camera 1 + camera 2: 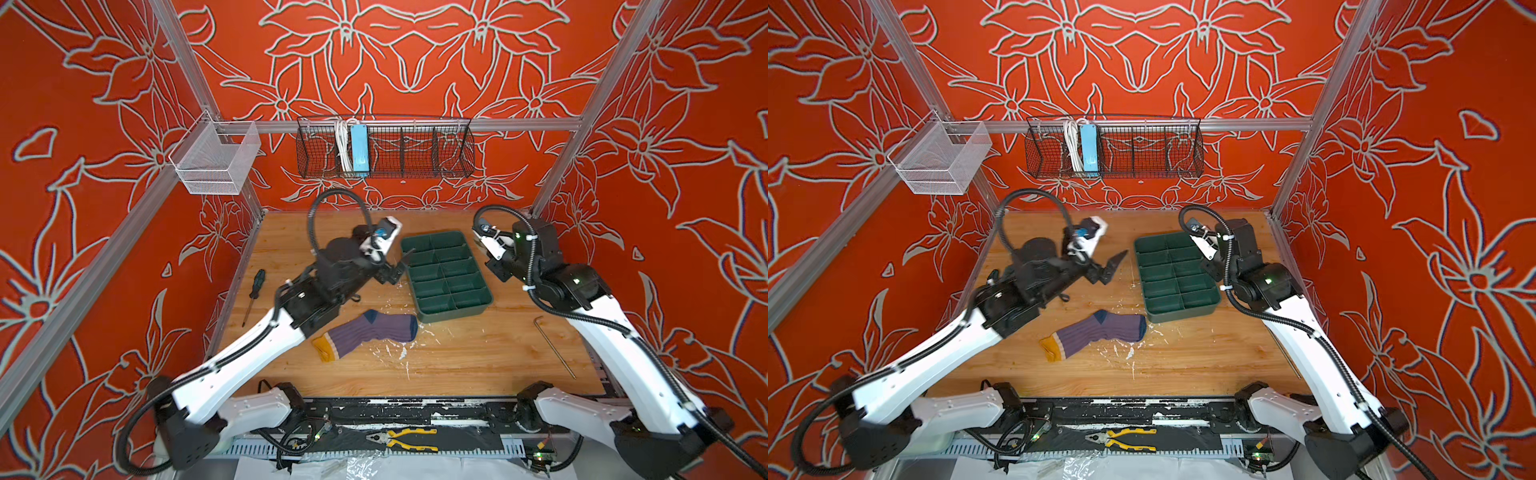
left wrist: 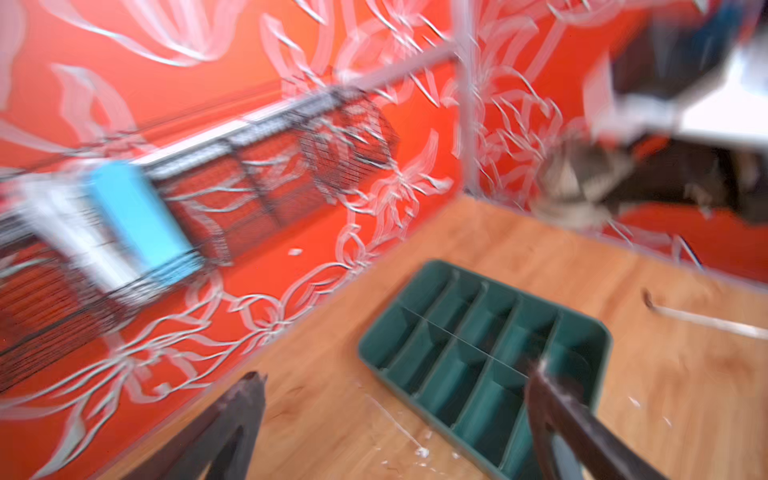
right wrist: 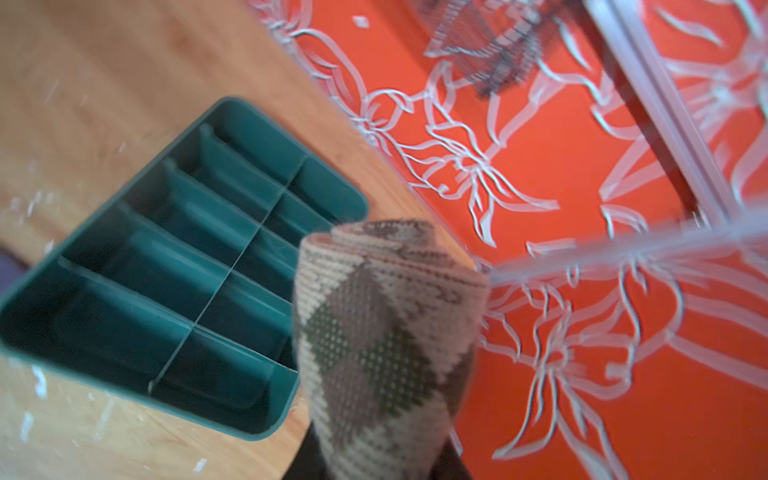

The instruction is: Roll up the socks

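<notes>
The right gripper [image 3: 380,462] grasps the rolled argyle sock [image 3: 386,332]. In a top view the divided tray [image 1: 455,312] lies at its 9 o'clock. The left gripper [image 1: 1116,268] is spread wide, empty.

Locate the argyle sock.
The argyle sock is rolled in the right hand, held just right of the green tray; the right wrist view shows it.
</notes>
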